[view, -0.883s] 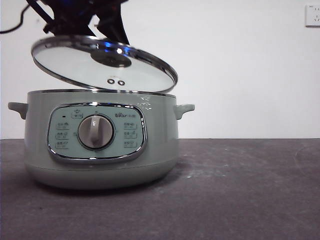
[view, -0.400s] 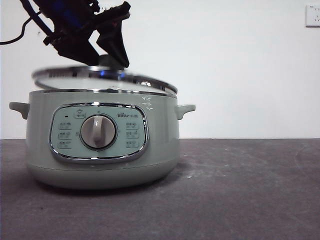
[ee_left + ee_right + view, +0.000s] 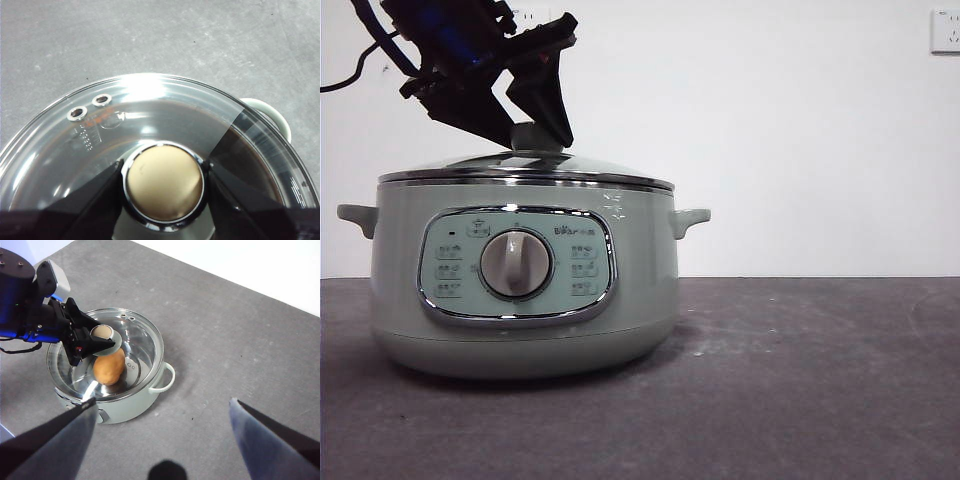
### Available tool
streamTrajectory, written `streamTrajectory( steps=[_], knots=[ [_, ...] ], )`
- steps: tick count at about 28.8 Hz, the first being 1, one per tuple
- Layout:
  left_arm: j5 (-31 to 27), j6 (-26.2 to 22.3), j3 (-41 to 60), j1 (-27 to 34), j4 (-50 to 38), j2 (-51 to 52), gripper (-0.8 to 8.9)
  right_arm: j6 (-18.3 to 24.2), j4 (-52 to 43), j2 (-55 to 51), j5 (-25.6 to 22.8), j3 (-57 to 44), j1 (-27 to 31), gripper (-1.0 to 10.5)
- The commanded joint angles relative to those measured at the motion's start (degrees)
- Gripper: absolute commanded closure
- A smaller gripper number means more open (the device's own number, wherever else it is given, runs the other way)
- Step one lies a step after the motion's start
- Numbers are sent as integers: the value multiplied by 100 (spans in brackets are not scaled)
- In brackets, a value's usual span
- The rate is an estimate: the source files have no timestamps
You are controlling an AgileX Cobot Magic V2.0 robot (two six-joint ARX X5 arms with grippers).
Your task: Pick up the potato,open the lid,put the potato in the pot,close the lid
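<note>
The lid (image 3: 525,170) sits level on the rim of the pot (image 3: 525,290), which stands on the left part of the counter (image 3: 800,380), and my left jaws (image 3: 163,182) are clamped on its round knob (image 3: 163,181), one jaw on each side. From the front view the same gripper (image 3: 535,135) comes down from the upper left onto that knob. Through the glass, in the right wrist view, the potato (image 3: 109,367) lies inside the pot, under the lid and a little off centre.

I judge the lid to be the delicate piece here: stiff, glass, with a hard steel rim (image 3: 260,117), so it will not flex and will clatter or chip if I let it drop. The knob is the only sensible place to hold it. It is smooth and rounded, so I take it to be slippery, and a tilted pull could let it roll out between my jaws. The pot looks heavy and steady; I do not expect it to shift. The potato looks firm and needs no more care.

My right jaws (image 3: 160,440) are wide apart and hold nothing, hanging high above the counter, right of the pot.
</note>
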State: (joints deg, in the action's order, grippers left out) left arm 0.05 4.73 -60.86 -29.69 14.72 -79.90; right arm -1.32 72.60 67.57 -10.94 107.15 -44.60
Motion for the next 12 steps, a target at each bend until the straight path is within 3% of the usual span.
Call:
streamTrajectory(
  steps=[1,6,12],
  knots=[
    [13,0,-39,-13,-17,-20,802,-77,-13,-9,-11,2,2,510],
    [7,-2,-68,59,-94,2,496,-81,-9,-9,-11,2,2,510],
    [15,0,-483,76,85,109,468,-83,0,-7,-11,2,2,510]
  ],
)
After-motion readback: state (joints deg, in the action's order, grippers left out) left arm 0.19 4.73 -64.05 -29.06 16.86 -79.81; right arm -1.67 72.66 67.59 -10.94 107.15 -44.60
